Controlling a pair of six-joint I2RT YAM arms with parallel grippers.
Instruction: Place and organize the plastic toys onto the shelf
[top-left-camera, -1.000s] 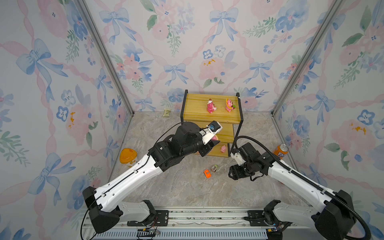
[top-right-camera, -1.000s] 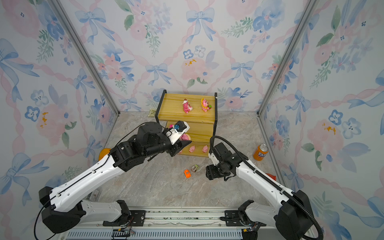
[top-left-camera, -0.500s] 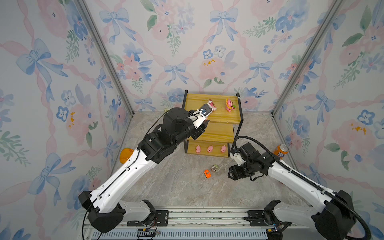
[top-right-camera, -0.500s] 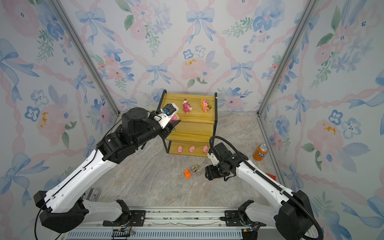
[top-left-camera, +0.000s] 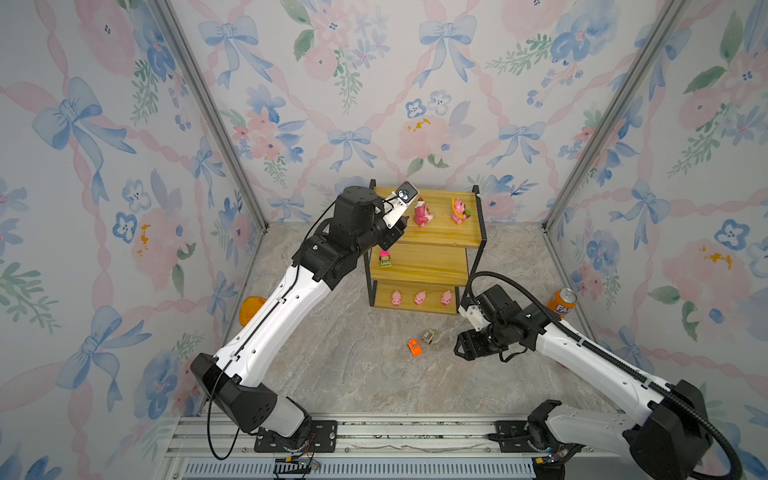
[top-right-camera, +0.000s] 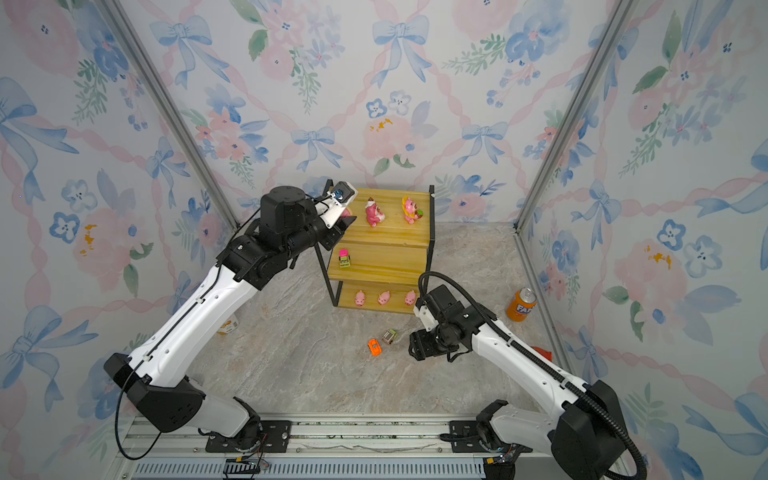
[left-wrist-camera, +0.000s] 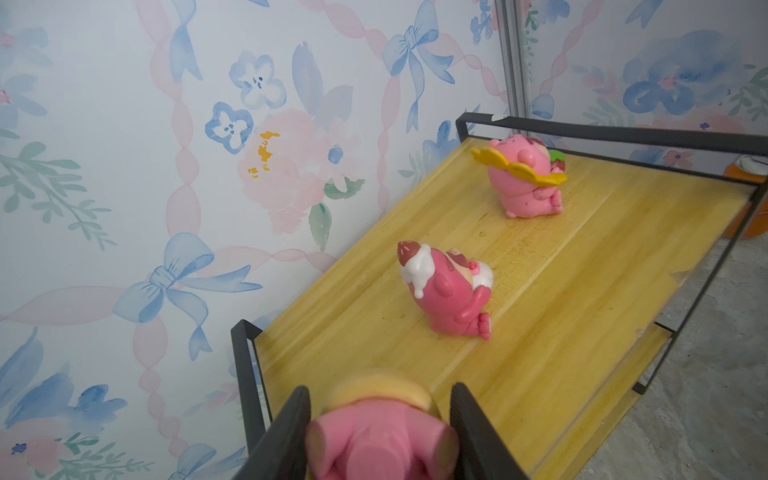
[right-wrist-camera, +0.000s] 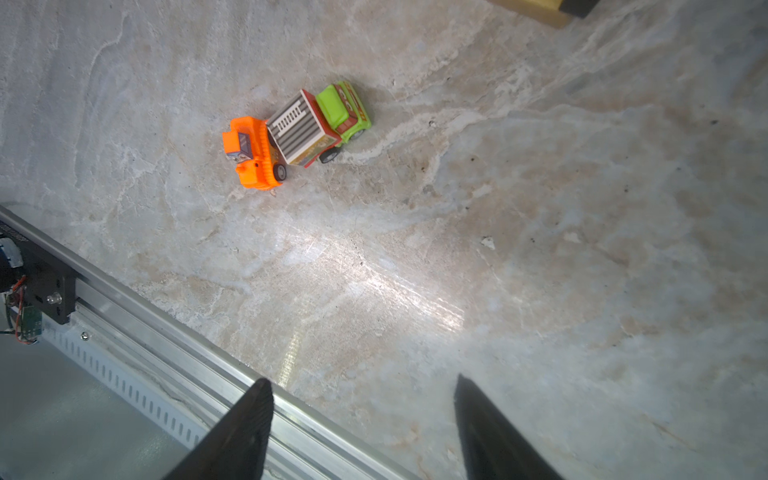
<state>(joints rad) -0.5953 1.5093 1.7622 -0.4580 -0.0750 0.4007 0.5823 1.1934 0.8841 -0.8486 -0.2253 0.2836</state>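
Top views: I've got the left arm stretched up to the shelf (top-left-camera: 440, 239), left tool (top-left-camera: 397, 229) at the top board's left end. A second ago it sat lower, by the middle tier. Right arm unmoved, right tool (top-right-camera: 415, 349) low over the worktop (top-right-camera: 311, 374).
Left wrist: tool clamped on a pink figurine (left-wrist-camera: 380, 432) at the board's end. White-capped figurine (left-wrist-camera: 451, 291) and yellow-hatted figurine (left-wrist-camera: 525, 178) sit further along.
Right wrist: jaws wide, empty. Orange car (right-wrist-camera: 251, 153) touches grey-green car (right-wrist-camera: 320, 124) on the worktop.
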